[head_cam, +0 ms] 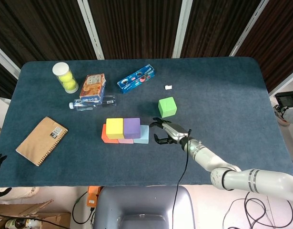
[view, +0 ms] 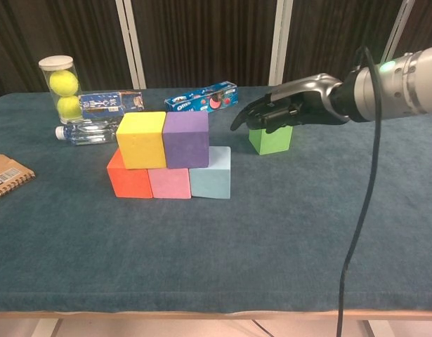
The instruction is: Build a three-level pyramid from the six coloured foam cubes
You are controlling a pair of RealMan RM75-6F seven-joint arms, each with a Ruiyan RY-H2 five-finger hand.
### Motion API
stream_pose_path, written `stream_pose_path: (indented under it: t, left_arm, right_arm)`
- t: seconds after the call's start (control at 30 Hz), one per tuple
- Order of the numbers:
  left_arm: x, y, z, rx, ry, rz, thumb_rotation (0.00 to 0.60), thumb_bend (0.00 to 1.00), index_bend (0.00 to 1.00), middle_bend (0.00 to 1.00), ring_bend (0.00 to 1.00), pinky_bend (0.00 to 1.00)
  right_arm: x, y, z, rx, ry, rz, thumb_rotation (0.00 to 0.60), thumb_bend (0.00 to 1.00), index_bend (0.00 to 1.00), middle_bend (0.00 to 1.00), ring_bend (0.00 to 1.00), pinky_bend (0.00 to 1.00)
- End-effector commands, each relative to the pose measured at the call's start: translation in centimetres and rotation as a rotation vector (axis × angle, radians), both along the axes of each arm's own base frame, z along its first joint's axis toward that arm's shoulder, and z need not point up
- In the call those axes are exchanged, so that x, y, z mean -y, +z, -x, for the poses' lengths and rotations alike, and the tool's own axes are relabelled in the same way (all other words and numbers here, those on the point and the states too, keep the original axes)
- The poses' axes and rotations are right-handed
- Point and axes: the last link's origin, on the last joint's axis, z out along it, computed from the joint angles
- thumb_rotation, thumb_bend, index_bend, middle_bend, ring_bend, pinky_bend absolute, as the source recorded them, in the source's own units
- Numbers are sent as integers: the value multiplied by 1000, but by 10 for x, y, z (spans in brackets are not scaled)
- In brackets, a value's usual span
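We see five of the foam cubes stacked near the middle of the frame on the blue table (head_cam: 222, 90): an orange cube (view: 128, 179), a pink cube (view: 169, 182) and a light blue cube (view: 211, 175) form the bottom row, touching side by side, with a yellow cube (view: 140, 139) and a purple cube (view: 185, 138) sitting on top of them, also touching. The green cube (head_cam: 167, 107) stands alone on the cloth, up and to the right of the stack. Our right hand (head_cam: 166, 132) hovers just right of the stack, apart from it, fingers loosely curled and spread, holding nothing; in the chest view it shows in front of the green cube. We can find our left hand only at the left edge of the head view. In the upper left lie a tube of tennis balls (head_cam: 65, 77), a snack box (head_cam: 93, 87), a water bottle (head_cam: 91, 103) and an Oreo pack (head_cam: 136, 78); a brown notebook (head_cam: 41, 140) lies at the left edge.
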Motion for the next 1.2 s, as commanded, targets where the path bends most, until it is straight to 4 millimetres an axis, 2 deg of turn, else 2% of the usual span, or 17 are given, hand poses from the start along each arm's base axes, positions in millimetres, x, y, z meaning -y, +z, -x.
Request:
stream_pose_path:
  t: [0.03,0.1,0.23,0.43,0.63,0.83,1.1,1.2]
  left_arm:
    - [-1,0,0,0,1,2,600,171,67,17,0,96]
    - [-4,-2,-1,0,0,8,600,171,67,17,0,96]
    - [-13,-7,-3,-3,-2,23,600,171,68,17,0,96]
    - [-20,-10,-3,-11,23,27,600,171,67,17,0,97]
    - [-27,-9,1,-8,52,27,600,171,67,17,0,97]
    - [-34,-11,2,-5,57,38,600,171,68,17,0,96]
    - [-34,-11,4,-3,66,36,600,171,67,17,0,96]
    - [-34,-10,7,4,84,31,600,171,67,17,0,97]
  right_arm:
    - [6,21,18,-69,34,126,334,400,183,0,0,0]
    - [13,30,23,-105,47,201,350,340,179,0,0,0]
    - [43,36,28,-236,72,368,428,288,159,0,0,0]
    - [71,21,21,-520,165,488,440,222,116,0,0,0]
    - [81,1,16,-675,219,494,440,189,89,0,0,0]
    - [91,-12,30,-716,159,479,440,187,84,0,0,0]
    - [102,-25,34,-715,133,471,439,186,85,0,0,0]
    - [111,-40,36,-717,100,448,440,185,86,0,0,0]
